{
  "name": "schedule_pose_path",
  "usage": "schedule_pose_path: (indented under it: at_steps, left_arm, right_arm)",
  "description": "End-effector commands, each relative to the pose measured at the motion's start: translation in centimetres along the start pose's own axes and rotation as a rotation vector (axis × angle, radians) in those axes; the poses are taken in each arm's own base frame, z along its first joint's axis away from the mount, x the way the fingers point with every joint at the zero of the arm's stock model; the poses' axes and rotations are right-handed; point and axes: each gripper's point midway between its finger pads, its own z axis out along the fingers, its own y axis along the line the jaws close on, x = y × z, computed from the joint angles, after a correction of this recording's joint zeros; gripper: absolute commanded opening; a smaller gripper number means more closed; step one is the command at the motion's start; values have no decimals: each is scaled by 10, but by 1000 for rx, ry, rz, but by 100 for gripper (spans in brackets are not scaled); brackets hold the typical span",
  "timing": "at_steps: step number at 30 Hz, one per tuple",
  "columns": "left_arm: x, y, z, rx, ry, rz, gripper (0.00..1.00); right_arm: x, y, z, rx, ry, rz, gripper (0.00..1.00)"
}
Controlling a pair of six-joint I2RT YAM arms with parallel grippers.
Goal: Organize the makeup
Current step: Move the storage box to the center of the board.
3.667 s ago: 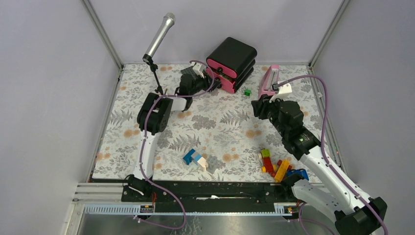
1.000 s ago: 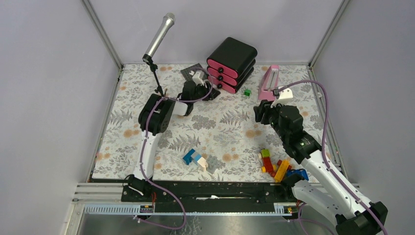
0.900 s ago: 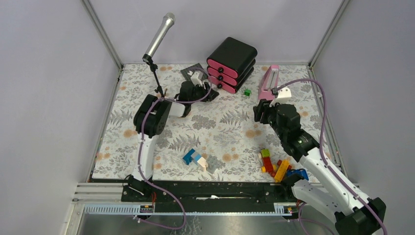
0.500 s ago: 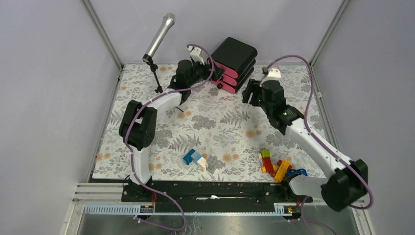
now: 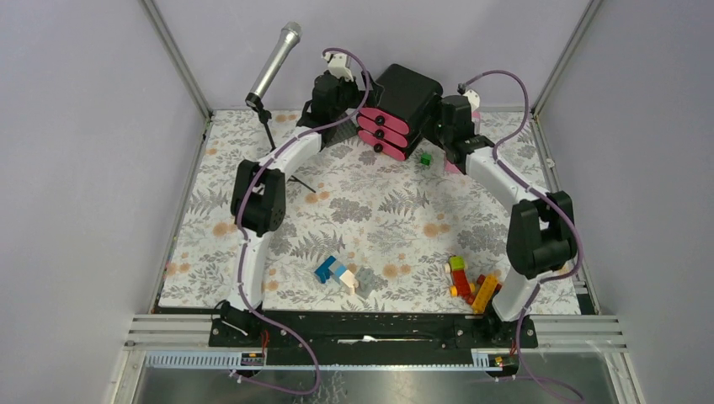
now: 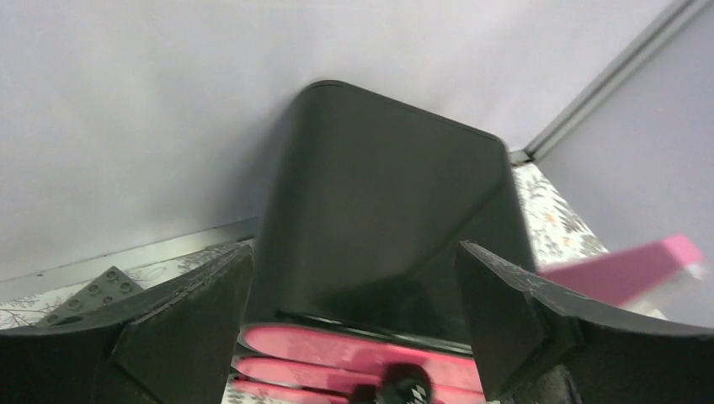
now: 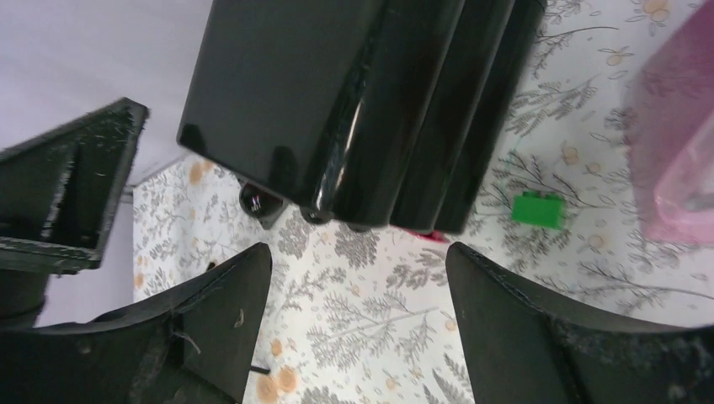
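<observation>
— The left arm has risen by the drawer box and the right has moved back beside it. Why?

— To bracket the drawer box (image 5: 398,101), I judge. The left gripper (image 6: 352,257) and right gripper (image 7: 360,248) each stand spread and hold nothing, one either side of it, likely to steady or open it.

— And the makeup?

— None shows. The drawers look closed, so their contents are hidden. The pink metronome (image 7: 674,143) is cut off at the frame edge.

Drawer box (image 7: 337,101) shell noted glossy, smooth black plastic. Right gripper (image 7: 358,261) fingers (image 7: 514,328) matt, scuffed. Floral mat (image 7: 379,337) beneath box matt.
</observation>
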Motion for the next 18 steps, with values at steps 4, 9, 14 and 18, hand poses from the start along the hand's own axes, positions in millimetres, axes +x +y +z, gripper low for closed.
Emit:
schedule_pose_path:
  at_steps: [4, 9, 14, 18]
  left_arm:
    - [-9, 39, 30, 3, -75, -56, 96]
    - [-3, 47, 37, 39, -92, -106, 96]
    - [5, 41, 39, 112, -71, -121, 94]
    - [17, 32, 34, 182, -19, -156, 85]
  right_arm:
    - [-27, 23, 37, -52, -61, 144, 84]
    - [-28, 19, 55, -38, -71, 162, 86]
    - [-25, 10, 73, -16, -67, 174, 87]
    - [-20, 4, 87, -15, -44, 187, 86]
